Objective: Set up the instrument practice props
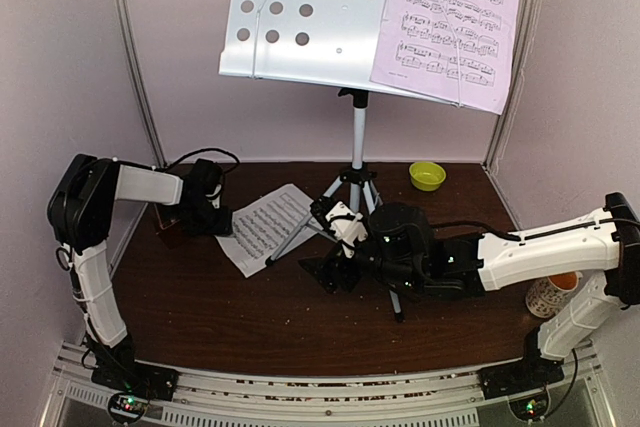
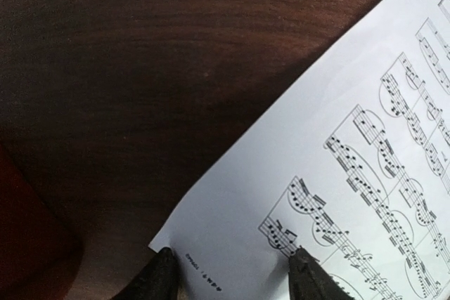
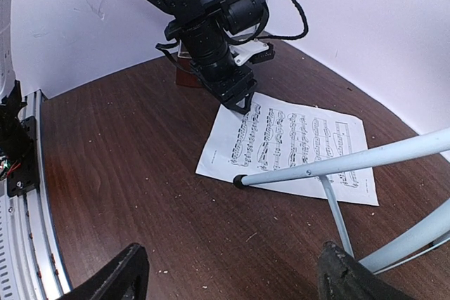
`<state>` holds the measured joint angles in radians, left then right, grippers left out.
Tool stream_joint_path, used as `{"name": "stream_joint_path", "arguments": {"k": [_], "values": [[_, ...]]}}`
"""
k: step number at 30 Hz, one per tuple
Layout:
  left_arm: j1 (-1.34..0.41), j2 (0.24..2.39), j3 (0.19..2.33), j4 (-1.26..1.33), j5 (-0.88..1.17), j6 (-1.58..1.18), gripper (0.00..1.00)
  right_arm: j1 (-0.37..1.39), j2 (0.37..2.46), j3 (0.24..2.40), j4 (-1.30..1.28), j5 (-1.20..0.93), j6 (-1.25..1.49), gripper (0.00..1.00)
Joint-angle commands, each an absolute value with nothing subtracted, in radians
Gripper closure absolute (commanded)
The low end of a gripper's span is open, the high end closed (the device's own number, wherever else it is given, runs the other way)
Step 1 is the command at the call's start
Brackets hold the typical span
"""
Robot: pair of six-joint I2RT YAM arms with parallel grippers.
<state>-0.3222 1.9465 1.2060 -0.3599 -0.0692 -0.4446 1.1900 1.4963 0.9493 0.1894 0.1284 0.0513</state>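
White music sheet: its near corner sits between the left gripper's half-spread fingers, unpinched. The paper lies flat on the table, long axis running toward the tripod leg. The right gripper, wide open and empty, is farther off.

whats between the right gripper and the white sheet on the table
In the right wrist view, a silver tripod leg crosses bare table between the right gripper and the white sheet.
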Motion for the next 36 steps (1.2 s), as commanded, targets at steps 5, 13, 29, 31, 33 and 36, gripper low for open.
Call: {"name": "stream_joint_path", "arguments": {"k": [5,13,29,31,33,36], "values": [[-0.330,1.969,1.187,-0.351,-0.036,-0.435,0.53,1.193,1.479,0.963,0.179,0.142,0.043,0.17],[-0.330,1.832,1.131,-0.279,-0.049,-0.432,0.73,1.192,1.476,0.963,0.178,0.142,0.043,0.17],[-0.413,1.490,1.153,-0.528,-0.255,-0.311,0.85,1.191,1.440,0.996,0.154,0.129,0.005,0.16],[-0.458,1.450,1.178,-0.609,-0.306,-0.276,0.85,1.189,1.432,1.013,0.143,0.117,-0.014,0.16],[-0.491,1.410,1.199,-0.685,-0.337,-0.247,0.85,1.182,1.424,1.035,0.130,0.101,-0.045,0.16],[-0.525,1.322,1.194,-0.767,-0.348,-0.222,0.85,1.175,1.424,1.074,0.111,0.079,-0.099,0.16]]}}
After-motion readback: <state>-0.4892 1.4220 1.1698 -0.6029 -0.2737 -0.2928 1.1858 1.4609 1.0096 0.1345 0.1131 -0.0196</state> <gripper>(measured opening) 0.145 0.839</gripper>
